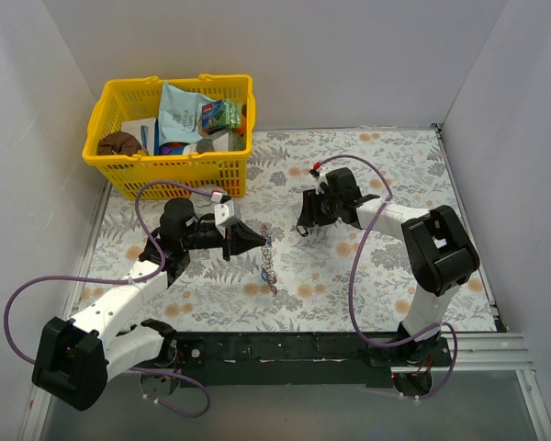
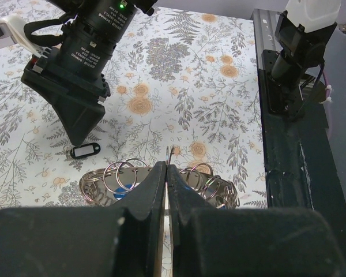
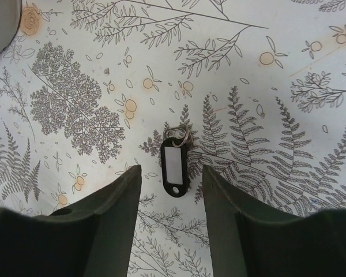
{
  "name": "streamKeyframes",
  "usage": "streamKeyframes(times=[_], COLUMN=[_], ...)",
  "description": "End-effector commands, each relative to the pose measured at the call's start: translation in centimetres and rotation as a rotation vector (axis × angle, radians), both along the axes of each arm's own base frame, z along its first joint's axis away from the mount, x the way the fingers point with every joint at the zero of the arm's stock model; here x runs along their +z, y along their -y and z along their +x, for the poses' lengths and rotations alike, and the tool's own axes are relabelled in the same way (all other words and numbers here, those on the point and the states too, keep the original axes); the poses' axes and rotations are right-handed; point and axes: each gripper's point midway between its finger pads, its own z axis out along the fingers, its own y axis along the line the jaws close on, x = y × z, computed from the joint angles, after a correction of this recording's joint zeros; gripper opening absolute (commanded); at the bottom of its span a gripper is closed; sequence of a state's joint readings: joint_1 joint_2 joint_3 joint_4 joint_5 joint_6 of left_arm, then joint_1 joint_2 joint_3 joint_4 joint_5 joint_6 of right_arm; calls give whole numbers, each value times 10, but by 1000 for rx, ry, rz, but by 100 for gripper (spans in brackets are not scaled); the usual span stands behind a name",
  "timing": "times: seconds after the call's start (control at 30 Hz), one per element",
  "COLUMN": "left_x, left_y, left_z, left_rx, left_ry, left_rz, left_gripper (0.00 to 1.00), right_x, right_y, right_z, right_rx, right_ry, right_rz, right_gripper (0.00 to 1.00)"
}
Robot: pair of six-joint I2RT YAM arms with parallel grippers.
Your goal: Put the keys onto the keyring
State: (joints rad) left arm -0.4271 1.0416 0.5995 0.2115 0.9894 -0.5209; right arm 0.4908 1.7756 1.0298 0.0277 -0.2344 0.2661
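The keyring [image 2: 210,186], a bunch of thin silvery split rings w/ a blue bit [image 2: 126,187] among them, was held up in the air over the desk's middle. In the top view it showed as a short strand [image 1: 270,266] running toward the near edge. The left tool [image 2: 166,168] held it from the side w/ both fingers pressed together. 1 thin wire loop poked out from betw. the tips, so the tool looked clamped on a ring of the bunch. The rest of the rings spread to either side behind the fingers.

Just beyond the bunch, apart from it, lay 1 black key tag [image 3: 173,164] w/ a white label window and a small ring at its far end, flat on the desk. The right tool [image 3: 172,173] hung over it w/ fingers spread apart, 1 on each side, neither touching the tag. From the left wrist view that tool [image 2: 78,138] stood just above the tag [image 2: 83,152].

The desk had a fern and flower print. A yellow basket [image 1: 119,175] of packets stood at the far left corner, well apart from both tools.
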Motion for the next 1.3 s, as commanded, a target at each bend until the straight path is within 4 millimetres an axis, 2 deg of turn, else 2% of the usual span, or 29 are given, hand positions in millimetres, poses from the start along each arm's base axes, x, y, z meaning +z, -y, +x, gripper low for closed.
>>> streamKeyframes(times=[0.0, 0.27, 0.4, 0.57, 0.83, 1.27], left_x=[7, 6, 3, 3, 0, -1], left_y=[-1, -1, -1, 0, 0, 0], left_z=[0, 0, 0, 0, 1, 2], left_rx=[-12, -8, -3, -13, -12, -10], left_ry=[43, 38, 38, 33, 20, 19], left_rz=[-18, -13, -14, -11, -7, -2], left_gripper=[0, 0, 0, 0, 0, 0], right_x=[9, -6, -8, -12, -21, -19], right_y=[-14, -22, -22, -16, -17, -25], right_z=[8, 16, 19, 23, 24, 21], right_rx=[20, -13, -32, -61, -68, -47], right_ry=[-2, -63, -86, -77, -103, -128], right_rz=[57, 77, 99, 106, 149, 199], right_gripper=[56, 51, 36, 31, 25, 17])
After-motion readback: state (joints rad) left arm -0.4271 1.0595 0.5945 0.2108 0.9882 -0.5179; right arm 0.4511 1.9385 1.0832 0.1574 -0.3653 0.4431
